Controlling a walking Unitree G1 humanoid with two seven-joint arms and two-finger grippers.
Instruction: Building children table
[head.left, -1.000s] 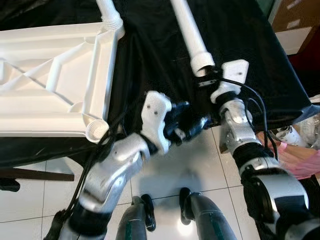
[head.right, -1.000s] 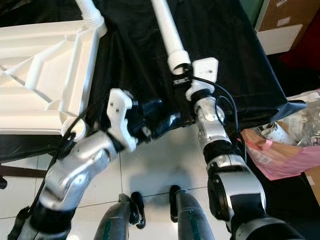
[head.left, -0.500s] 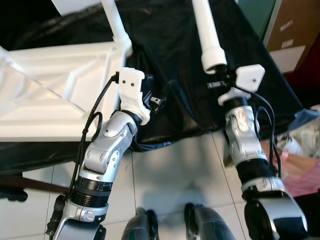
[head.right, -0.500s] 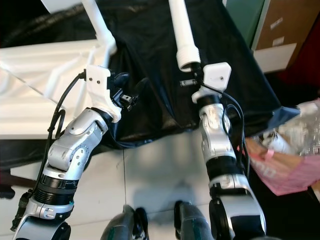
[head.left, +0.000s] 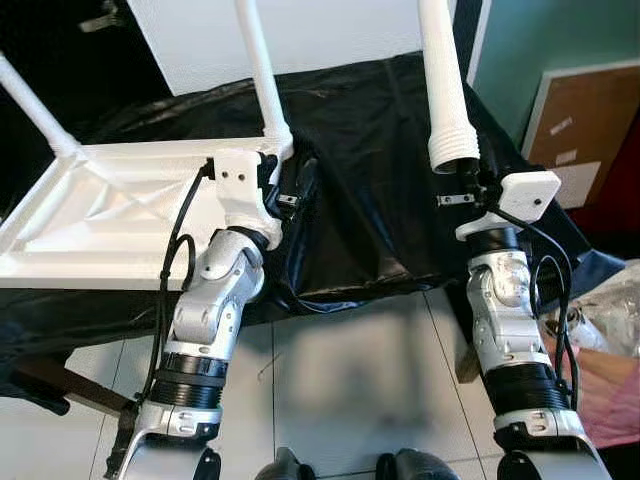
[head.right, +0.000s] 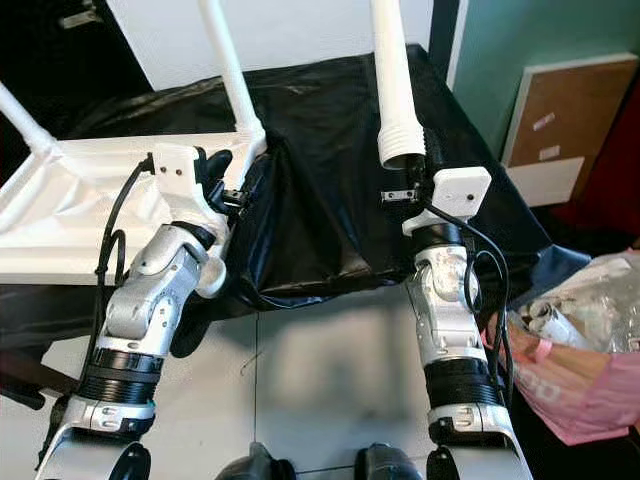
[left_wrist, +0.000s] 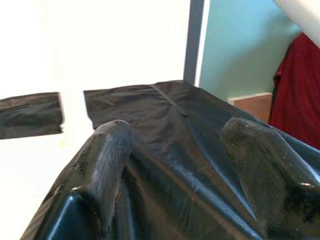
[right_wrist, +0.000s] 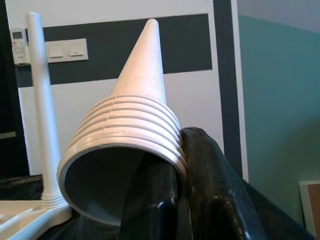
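A black plastic sheet (head.left: 370, 190) covers the counter and hangs over its front edge above a pale tiled floor (head.left: 350, 390). Behind stand a white wall panel (head.left: 330, 30), a teal wall (head.left: 560, 35) and a brown board (head.left: 575, 140) leaning against it with small labels too small to read. A pink bag (head.right: 580, 390) with crumpled clear wrapping sits on the floor at the right.

The white tabletop (head.left: 110, 220) lies upside down on the counter's left part, with legs (head.left: 260, 70) already standing up from its corners. The left hand (head.left: 290, 190) sits at the tabletop's near right corner, its fingers (left_wrist: 105, 160) spread wide over the black sheet and holding nothing. The right hand (head.right: 415, 180) is closed on the threaded end of a loose white table leg (head.right: 398, 90), held slanting forward and up above the counter's right side, apart from the tabletop.
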